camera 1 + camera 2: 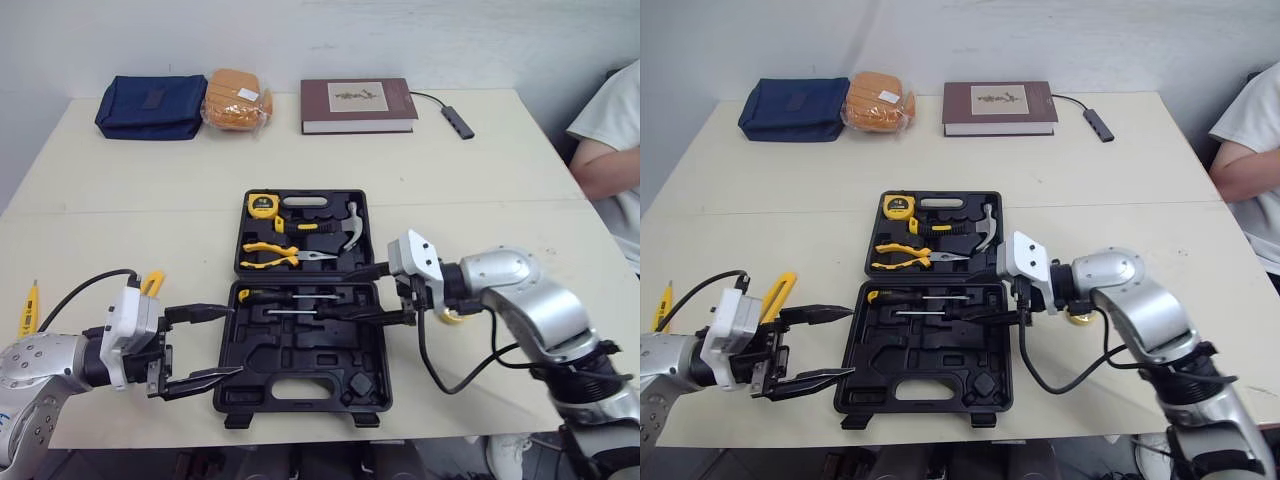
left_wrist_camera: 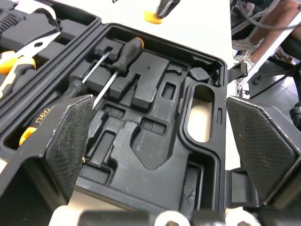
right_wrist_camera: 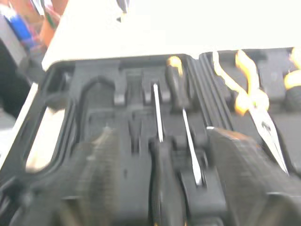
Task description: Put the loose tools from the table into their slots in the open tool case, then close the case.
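The black tool case [image 1: 300,385] lies open mid-table. Its far half holds a tape measure [image 1: 262,205], pliers [image 1: 280,256] and a hammer [image 1: 352,226]. Two screwdrivers [image 1: 300,297] lie in the near half. My right gripper [image 1: 362,296] is open over the right side of that half, and the handle of one screwdriver [image 3: 164,188] lies between its fingers [image 3: 240,174]. My left gripper [image 1: 236,341] hovers open and empty at the near half's left edge. A yellow tester pen [image 1: 30,305] and a yellow tool [image 1: 152,283] lie loose at the left. A small yellow item [image 1: 452,317] sits behind my right gripper.
Along the table's far edge sit a blue pouch [image 1: 152,105], an orange packet [image 1: 238,98], a book [image 1: 358,105] and a small cabled adapter [image 1: 458,120]. A person's arm [image 1: 610,160] rests at the right edge.
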